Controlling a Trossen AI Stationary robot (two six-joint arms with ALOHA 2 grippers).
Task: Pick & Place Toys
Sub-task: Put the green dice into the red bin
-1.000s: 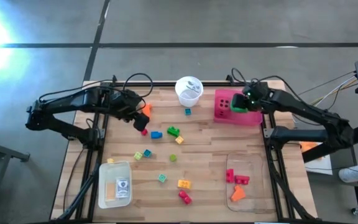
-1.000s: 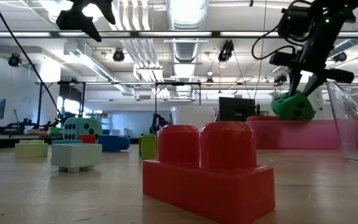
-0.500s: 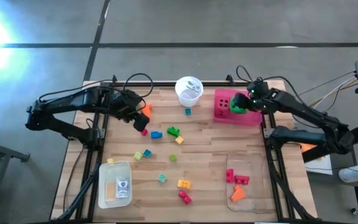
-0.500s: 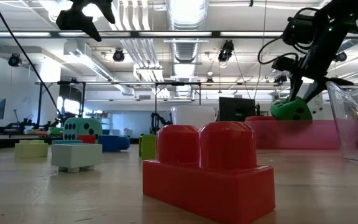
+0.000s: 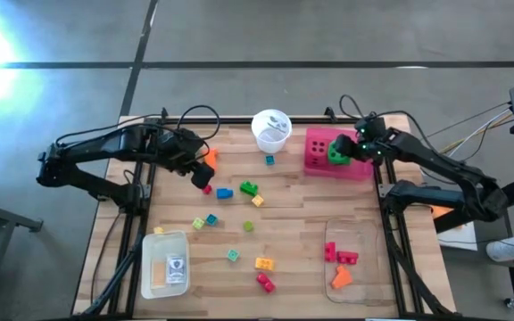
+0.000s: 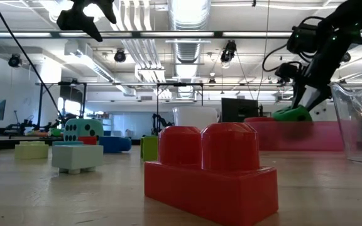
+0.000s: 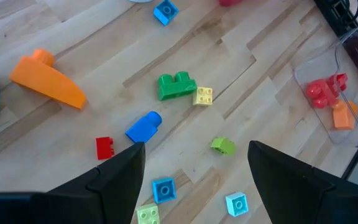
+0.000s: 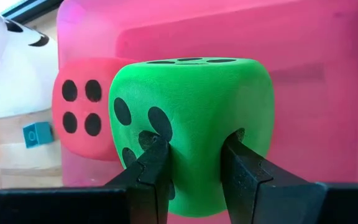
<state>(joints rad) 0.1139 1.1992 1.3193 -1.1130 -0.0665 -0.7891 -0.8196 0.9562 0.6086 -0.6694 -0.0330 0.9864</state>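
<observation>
My right gripper [image 8: 194, 149] is shut on a green dotted die [image 8: 191, 124], low over the pink tray [image 5: 360, 168] at the table's far right. Beside it a red die [image 5: 318, 150] sits in the tray. In the low view the green die [image 6: 292, 114] shows partly behind the tray's wall. My left gripper [image 7: 196, 148] hangs open above the far left of the table, over loose bricks: a green one [image 7: 176, 86], a blue one [image 7: 144, 126] and an orange one [image 7: 47, 81]. A teal die [image 6: 82, 130] stands on the table there. My right gripper pinches the green die between its two fingers, on two opposite faces near its lower edge [image 8: 157, 140]. The soft faces are dented in at both fingertips. The fingers slant down from the table's right side. I cannot tell whether the die's underside rests on the tray floor.
A white cup [image 5: 271, 127] stands at the far edge, left of the pink tray. A clear tray [image 5: 357, 239] with red and orange bricks is near right, and a white tray [image 5: 165, 242] holding a card is near left. Small bricks lie scattered over the middle.
My right gripper has gone down and a little toward the table's left with the green die. The die has sunk from above the pink tray's rim to partly behind its wall, next to the red die. The gripper has stayed shut on it.
</observation>
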